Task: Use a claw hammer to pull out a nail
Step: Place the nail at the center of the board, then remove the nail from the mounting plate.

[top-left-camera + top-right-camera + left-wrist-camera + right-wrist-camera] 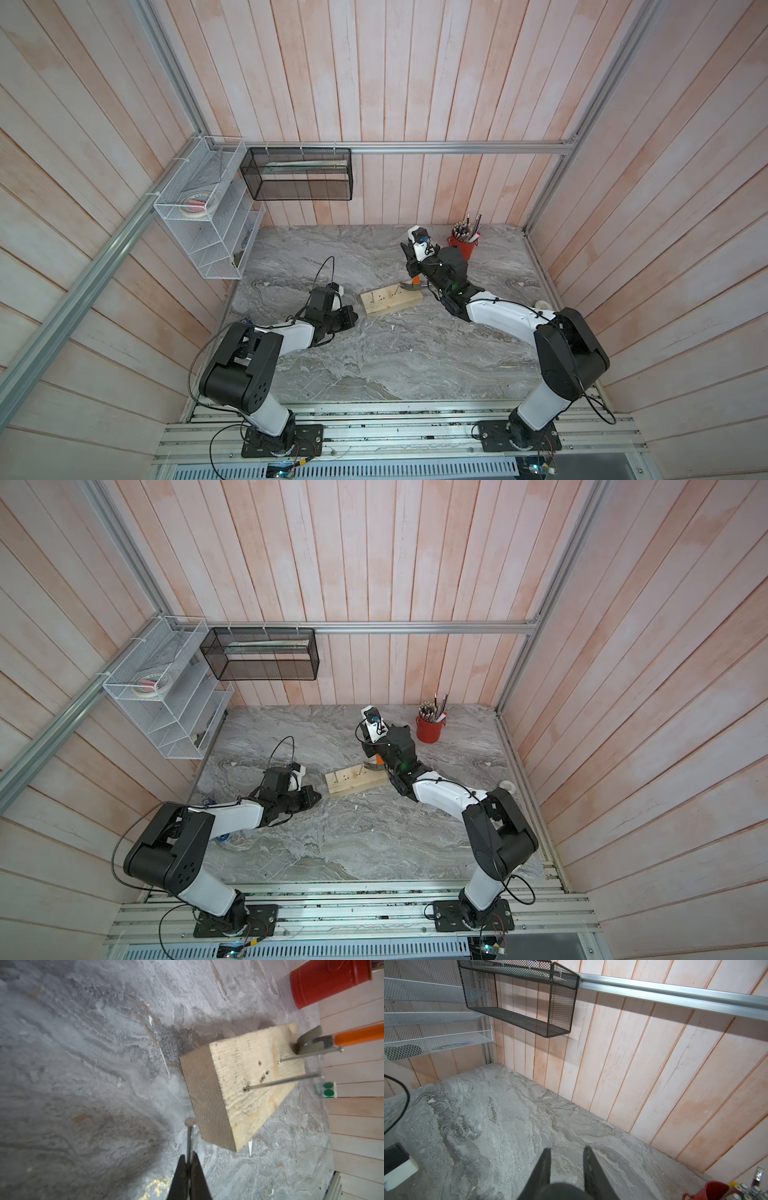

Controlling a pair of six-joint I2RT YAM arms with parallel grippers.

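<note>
Left wrist view: nail (309,1055) stands just beside claw hammer (353,1036) head

The claw hammer (345,1038), with a silver steel head and orange shaft, stood head-down on the pale wooden block (239,1084), its shaft roughly upright. A thin steel nail (310,1055) stood just beside its head, perhaps caught in the claw. A second long nail (283,1082) stood farther off. A third nail (189,1138) sat pinched in the left gripper (189,1156), well away from the hammer.

White links (291,332), black joints (237,374), looping cables (320,270)
</note>
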